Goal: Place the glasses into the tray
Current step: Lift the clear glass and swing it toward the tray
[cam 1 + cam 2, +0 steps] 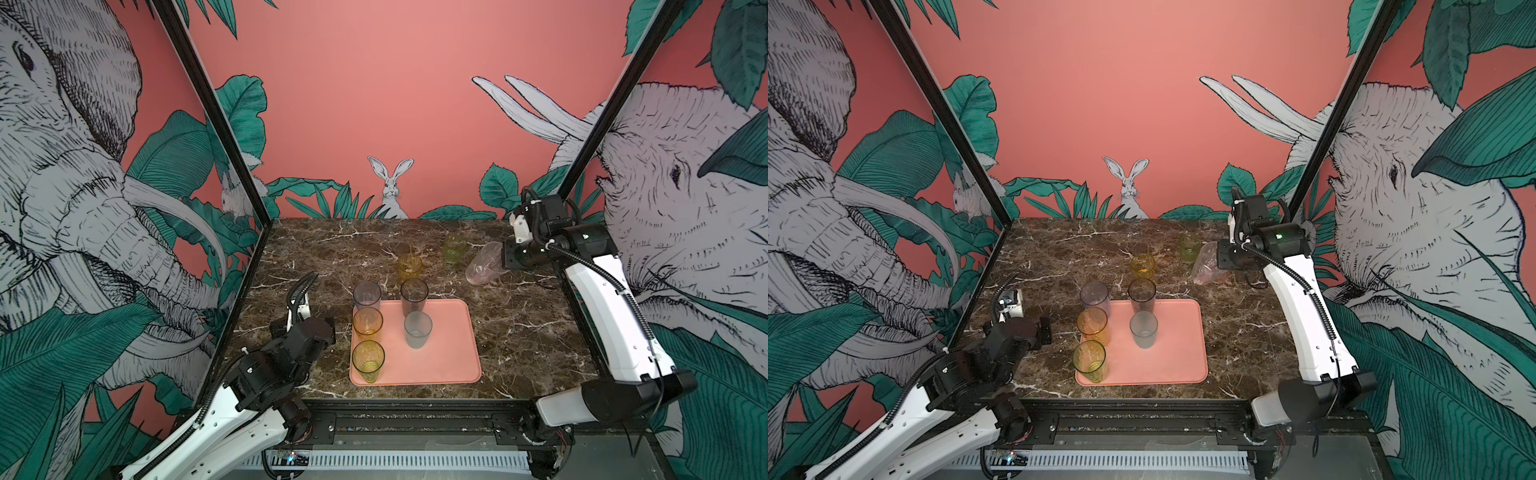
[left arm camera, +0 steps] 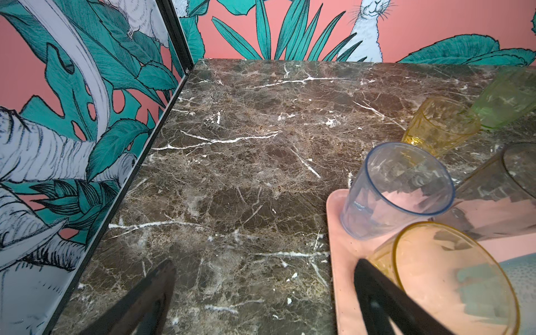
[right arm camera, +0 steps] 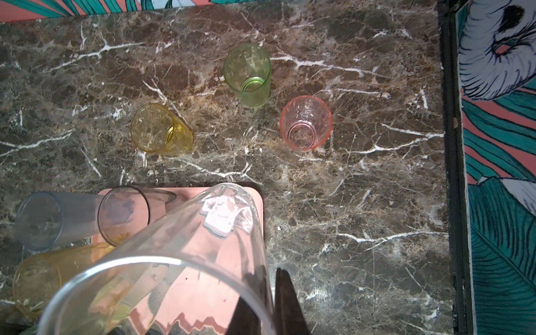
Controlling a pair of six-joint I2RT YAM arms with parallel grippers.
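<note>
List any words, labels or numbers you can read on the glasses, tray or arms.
No readable text in any view.
Clear tumbler: pale patch at its base, too blurred to tell whether it is a label.
Right arm: tiny white mark, too small to read.

Glossy translucent glasses (image 1: 367,325) — matt tray (image 1: 451,345), polished marble table (image 1: 324,249).
</note>
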